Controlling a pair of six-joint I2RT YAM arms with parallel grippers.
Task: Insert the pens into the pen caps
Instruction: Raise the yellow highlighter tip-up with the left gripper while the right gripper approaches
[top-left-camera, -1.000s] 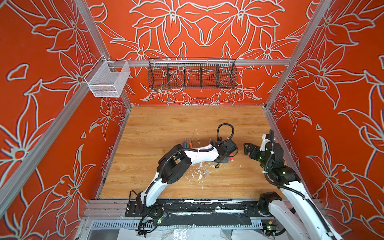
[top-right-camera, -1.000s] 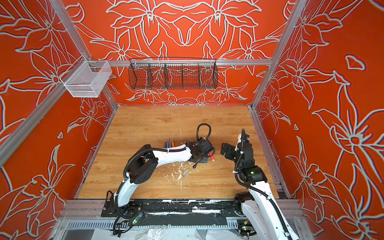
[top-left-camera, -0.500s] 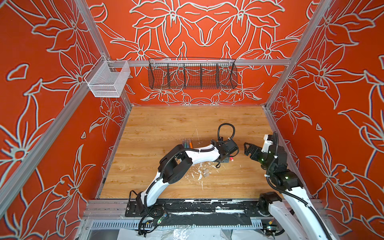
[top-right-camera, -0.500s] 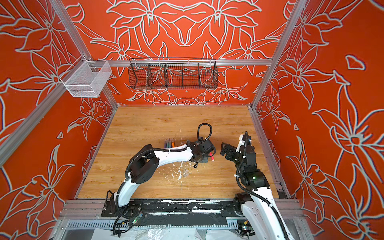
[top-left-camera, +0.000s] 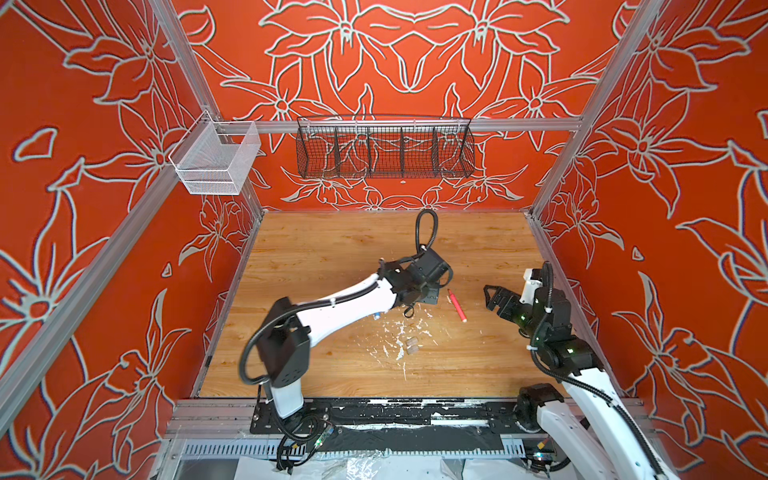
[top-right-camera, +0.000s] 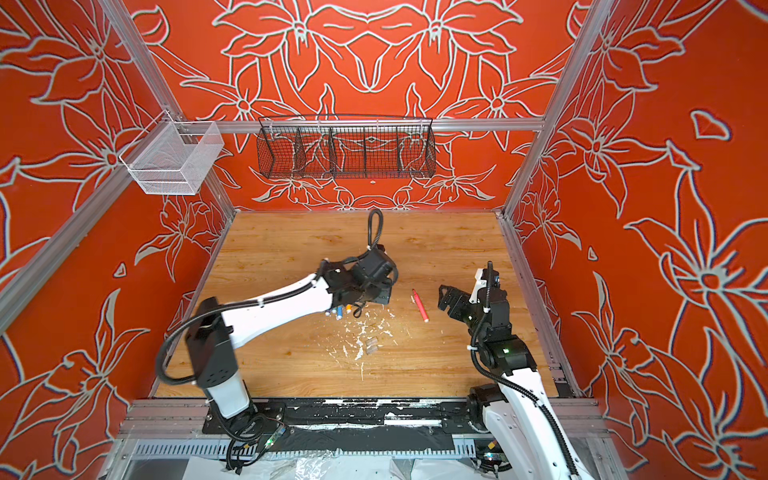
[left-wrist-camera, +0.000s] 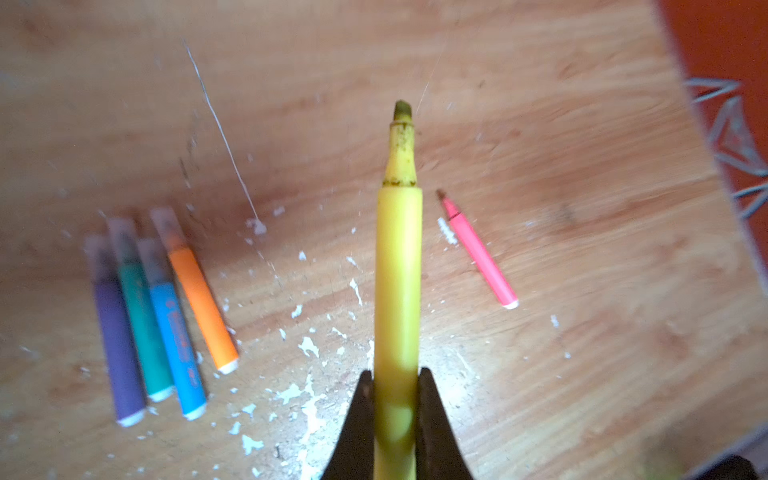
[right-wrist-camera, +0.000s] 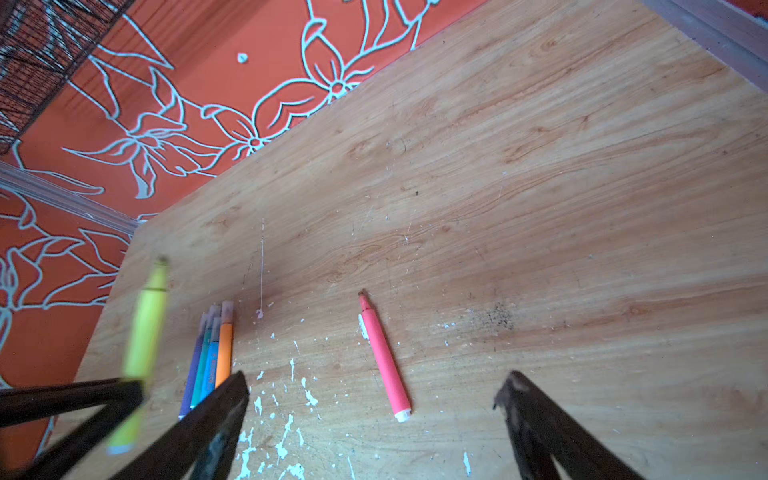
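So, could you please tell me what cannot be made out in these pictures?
- Left gripper: hidden under its own wrist in both top views. The left wrist view shows it shut on the yellow pen, whose rear end is cut off by that picture's edge.
- Four side-by-side pens: blurred in the left wrist view, mostly under the left arm in both top views.
- Loose pen caps: too small in both top views for detail.
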